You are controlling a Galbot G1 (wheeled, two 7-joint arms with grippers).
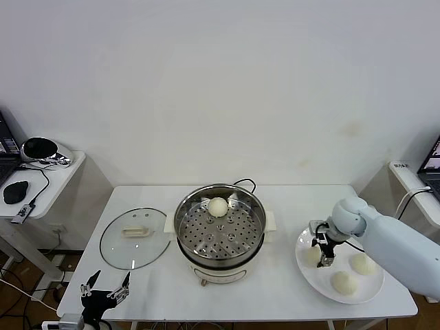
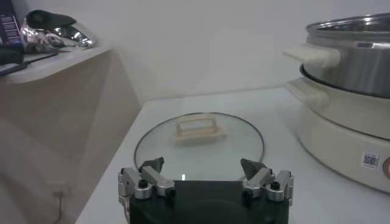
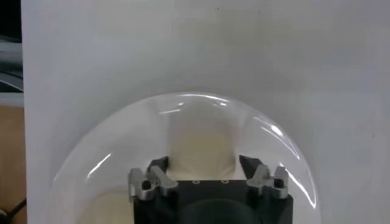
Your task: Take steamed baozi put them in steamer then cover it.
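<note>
**A:** Where do I stand on the job?

**B:** Start with the table (image 1: 275, 302): everything sits on it. In the middle is the steamer (image 1: 220, 237), uncovered, with one baozi in the tray (image 1: 218, 206) near its far rim. So I count one in, three to go, then the lidding.

**A:** And the other three?

**B:** On the white plate (image 1: 306, 271) at my right, close to the table's front right corner. The right gripper (image 1: 323, 253) is down on the plate over the nearest baozi (image 3: 200, 152); in the right wrist view the bun sits between fingers spread wide on either side of it, and I judge they haven't closed. The two other baozi (image 1: 354, 273) lie farther right on the plate.

**A:** The cover?

**B:** The cover (image 1: 135, 237) lies flat on the table left of the steamer, just beside it, handle up. The left gripper (image 1: 105, 288) waits off the front left edge, jaws wide apart and holding nothing.

**A:** Room to move?

**B:** I reckon the path from plate to pot is open tabletop; only the steamer's near side handle and tall rim need clearing. The plate's front rim sits close to the table edge, so I'd avoid nudging it.
</note>
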